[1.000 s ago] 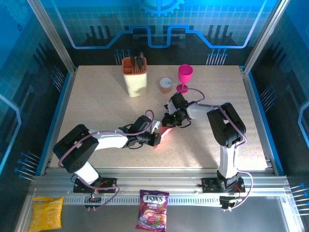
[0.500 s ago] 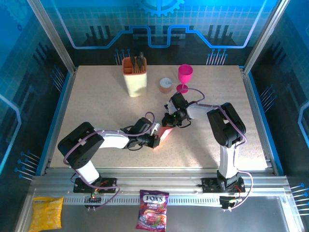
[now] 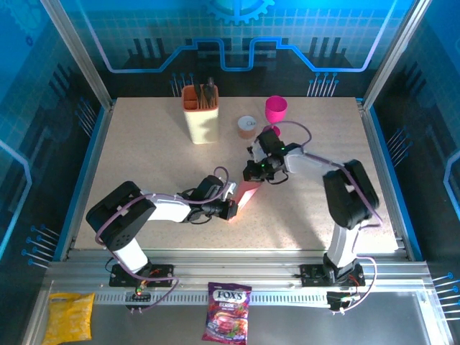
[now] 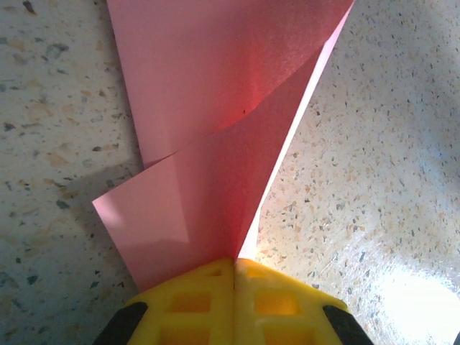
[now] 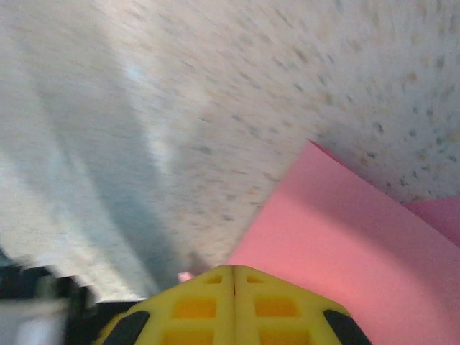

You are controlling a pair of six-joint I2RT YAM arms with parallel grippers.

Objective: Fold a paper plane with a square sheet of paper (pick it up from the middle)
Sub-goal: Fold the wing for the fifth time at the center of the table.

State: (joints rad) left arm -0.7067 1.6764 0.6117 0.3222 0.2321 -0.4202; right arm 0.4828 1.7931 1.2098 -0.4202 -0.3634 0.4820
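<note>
We see the salmon-pink square sheet of paper (image 3: 246, 194) near the middle of the speckled beige tabletop (image 3: 144, 158). It is partly folded and runs as a narrow strip from near-left to far-right between the two grippers.

The left gripper (image 3: 231, 209) is clamped on the sheet's near end. In the left wrist view its yellow fingers (image 4: 194, 309) are pressed tight together, and the paper rises straight out of the seam between them. One layer there lies folded over another along a slanting edge. A lower corner juts to the left and throws a shadow on the table.

The right gripper (image 3: 251, 175) is above the sheet's far end. In the blurred right wrist view its yellow fingertips (image 5: 273, 305) are also closed against each other. The paper's edge comes right up to their seam, but they are lifted above the sheet, not pinching it.

Beyond the right gripper, near its arm, stands a magenta plastic goblet (image 3: 275, 113). A small round tan cup (image 3: 247, 126) sits just to its left. Farther left is a tall cream holder with an orange insert and dark utensils (image 3: 200, 115).

On the metal ledge by the arm bases lie a purple FOX'S sweet bag (image 3: 228, 321) and, at the far left, a yellow packet (image 3: 69, 317).
</note>
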